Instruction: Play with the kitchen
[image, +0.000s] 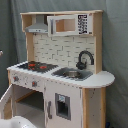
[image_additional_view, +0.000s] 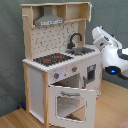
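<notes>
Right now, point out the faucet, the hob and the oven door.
faucet (image: 86, 58), first exterior view, on its black arch.
hob (image_additional_view: 52, 59), second exterior view, on its black top.
oven door (image_additional_view: 69, 106), second exterior view, on its window.

The kitchen (image_additional_view: 60, 75) stands directly on a wooden floor (image_additional_view: 20, 120).
</notes>
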